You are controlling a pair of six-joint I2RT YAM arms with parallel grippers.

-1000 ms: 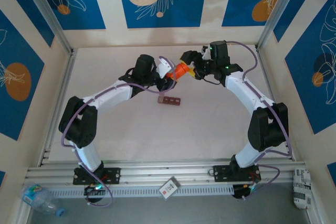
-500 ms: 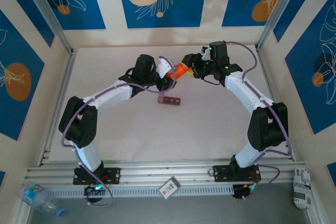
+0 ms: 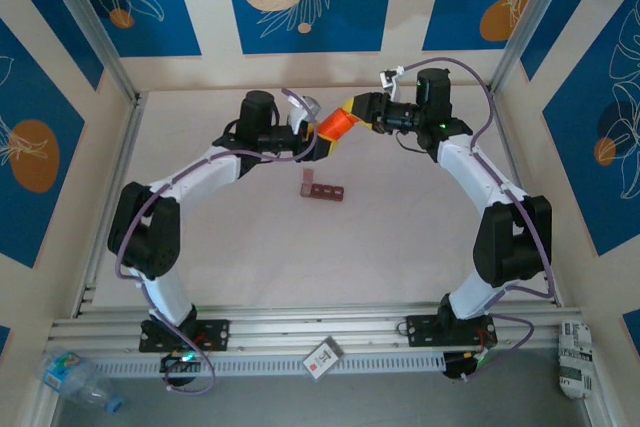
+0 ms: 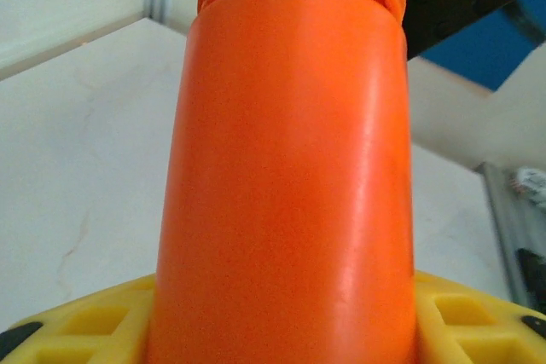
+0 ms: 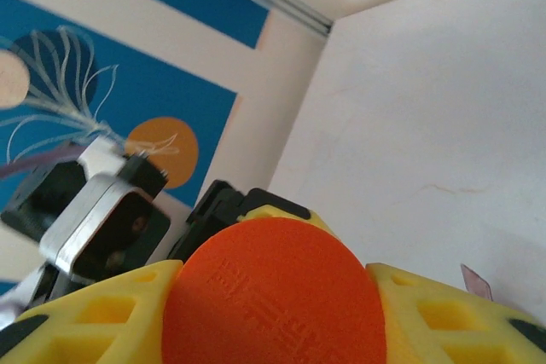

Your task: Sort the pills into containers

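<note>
Up in the middle of the top view, a tilted orange bottle (image 3: 334,126). Pinched at its lower left end by the left claw (image 3: 316,142), yellow fingers (image 4: 77,321) snug on both sides. Pinched at the upper right end by the right claw (image 3: 355,110), pads (image 5: 94,313) tight on the round end. Just below, flat on the white table (image 3: 400,247), the containers (image 3: 323,190), apart from both claws.

The orange bottle (image 4: 281,168) is smooth, glossy plastic with a soft sheen down its side. Its flat end (image 5: 273,296) looks duller and carries raised lettering. My yellow finger pads (image 5: 435,313) are matt moulded plastic. The bench (image 4: 77,168) is matt and hairline-cracked.
</note>
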